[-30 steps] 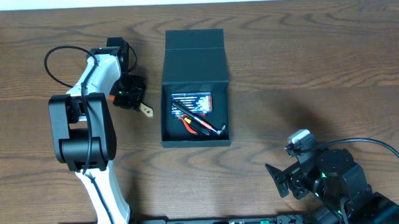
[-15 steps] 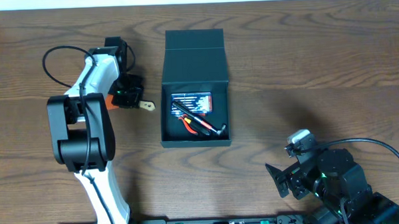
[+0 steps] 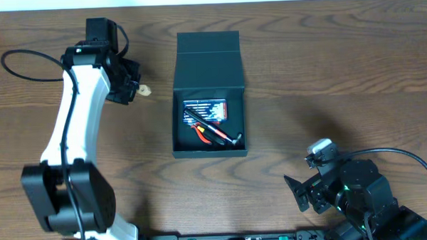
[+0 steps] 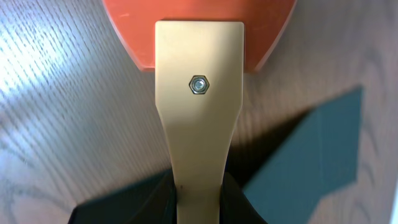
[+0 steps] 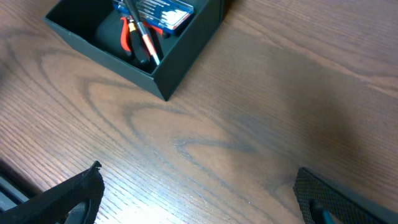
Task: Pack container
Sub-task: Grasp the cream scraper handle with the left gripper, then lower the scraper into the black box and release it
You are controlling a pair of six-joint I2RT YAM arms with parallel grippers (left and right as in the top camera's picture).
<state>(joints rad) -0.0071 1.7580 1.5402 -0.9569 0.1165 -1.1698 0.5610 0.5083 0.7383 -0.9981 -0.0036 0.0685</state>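
Brown wood-grain table (image 3: 325, 66), open container (image 3: 210, 153) mid-table

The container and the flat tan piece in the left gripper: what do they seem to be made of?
The container: probably cardboard, matte black-green, with thin walls and a folded flap lid. The flat tan piece, clamped in the left gripper: smooth, satin, either brass-like metal or plastic; I cannot tell. Its hex nut looks like shiny steel.
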